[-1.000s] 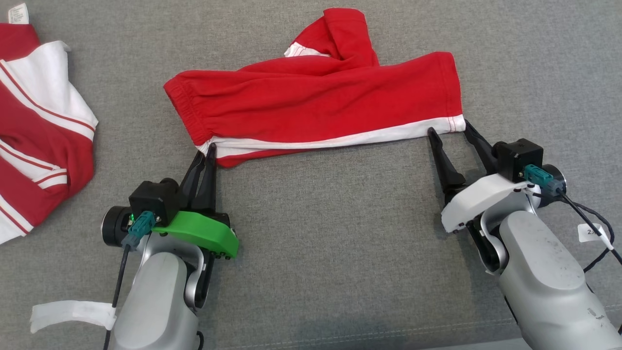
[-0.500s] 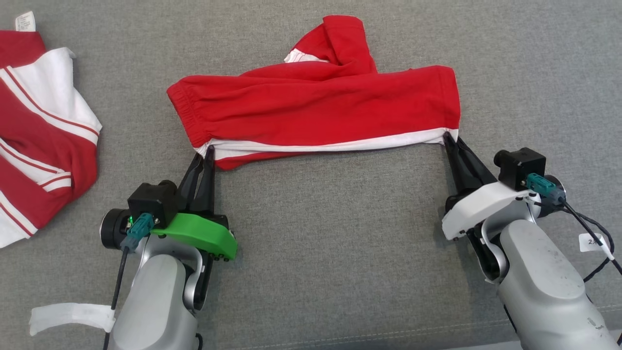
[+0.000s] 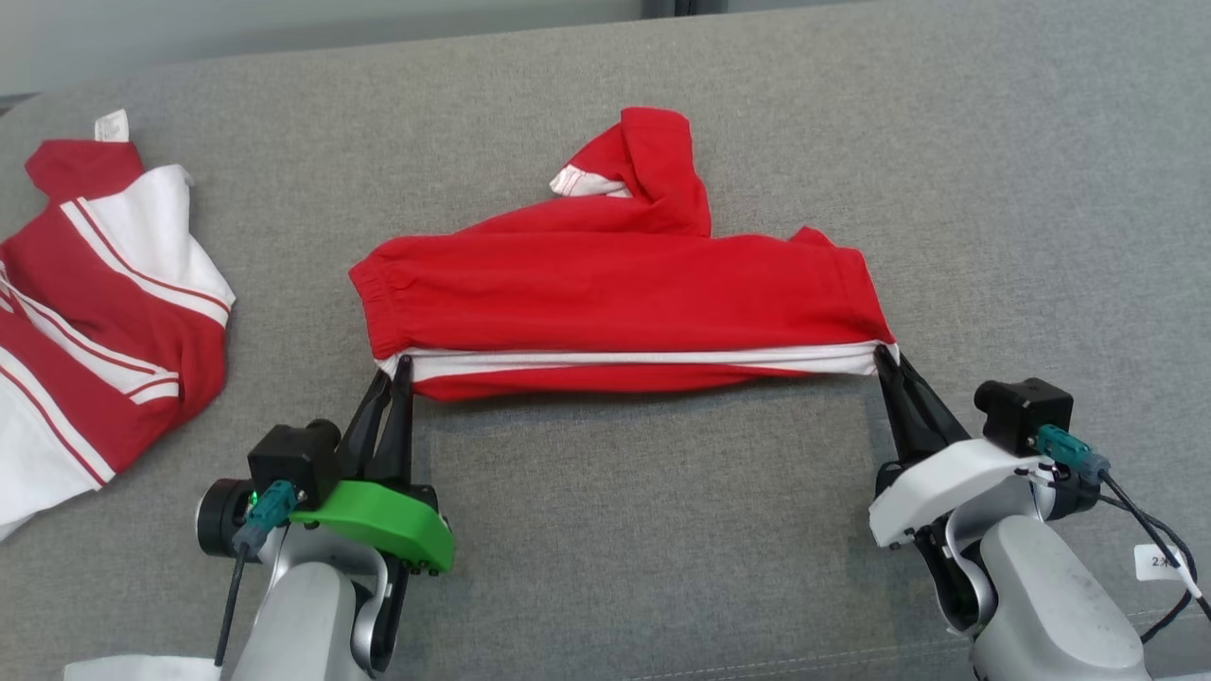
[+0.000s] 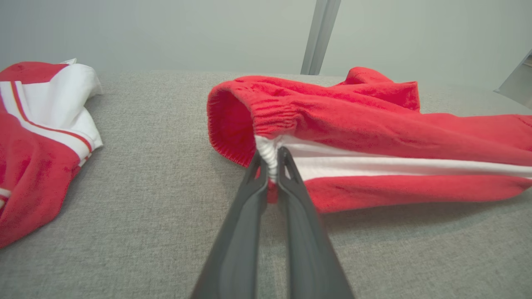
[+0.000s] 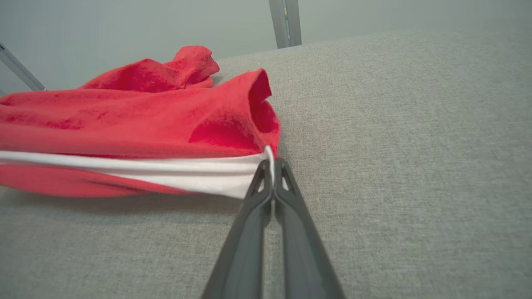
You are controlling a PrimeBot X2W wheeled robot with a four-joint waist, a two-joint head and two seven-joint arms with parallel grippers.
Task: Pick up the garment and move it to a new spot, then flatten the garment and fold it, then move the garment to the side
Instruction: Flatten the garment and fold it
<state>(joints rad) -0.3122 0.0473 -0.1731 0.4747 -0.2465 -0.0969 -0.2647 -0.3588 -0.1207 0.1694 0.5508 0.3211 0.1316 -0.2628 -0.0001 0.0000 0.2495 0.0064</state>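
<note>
Left gripper [image 3: 401, 367] is pinched tight on the elastic-waist corner of the red fleece trousers with a white side stripe [image 3: 615, 284]. The right gripper [image 3: 886, 356] is clamped on the cuff corner, with the stripe drawn taut between them. The trousers lie mid-way across the grey woven fabric surface [image 3: 662, 530], well apart from a crumpled red-and-white garment [image 3: 104, 312] at the left.

We see bright, even, soft light; a faint shadow lies under the garment [image 3: 615, 284]; both wrist views blur towards their bottom edge.
</note>
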